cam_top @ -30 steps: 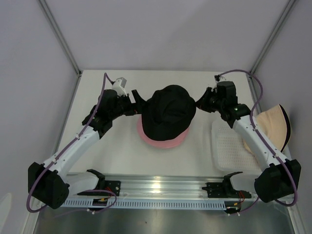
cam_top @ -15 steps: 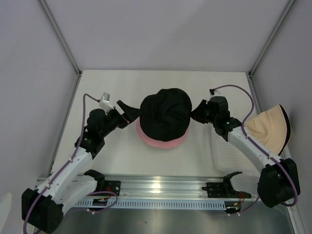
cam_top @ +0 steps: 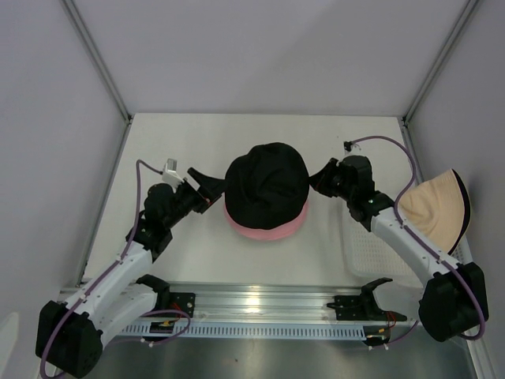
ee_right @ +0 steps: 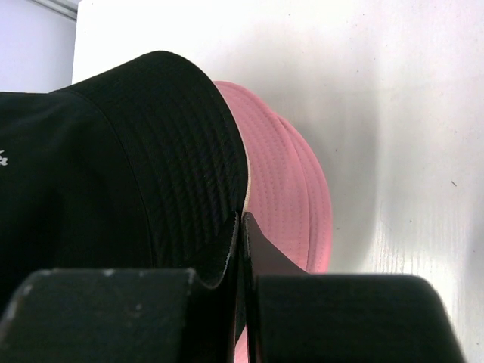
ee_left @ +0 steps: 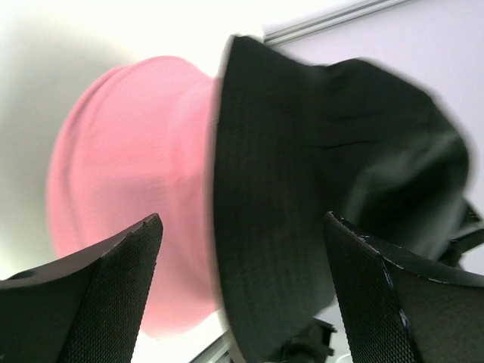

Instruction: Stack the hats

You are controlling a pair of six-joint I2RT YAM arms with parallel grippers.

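White table (cam_top: 237, 134) beneath everything. Right of the black hat (cam_top: 266, 185), a white mesh tray (cam_top: 371, 245). Farther right, well apart from the black hat, a beige hat (cam_top: 432, 209) propped at the table's edge, leaning partly over the tray.

Black hat at mid-table, crown up, held up over the pink hats (cam_top: 264, 230) by the right claw, with a pink rim peeping out at the near side. Probably not pulled fully down yet, with a good deal of pink crown bare beside it in the left wrist view.

Likely light, soft and floppy, with no stiffness to hold a shape once lifted. Not fragile, and woven cloth unlikely to slip between pads. Best taken by the brim edge at two opposite sides, to keep the crown open for dropping over the pile. Best to pinch the black layer only, or risk dragging a pink brim up with it.

Left claw (cam_top: 211, 188) just left of the black hat, gaping wide, fingers standing either side of the brim and holding nothing. Right claw (cam_top: 318, 180) against the right side of the black hat, closed flat, seemingly nipping the very edge of the black brim.
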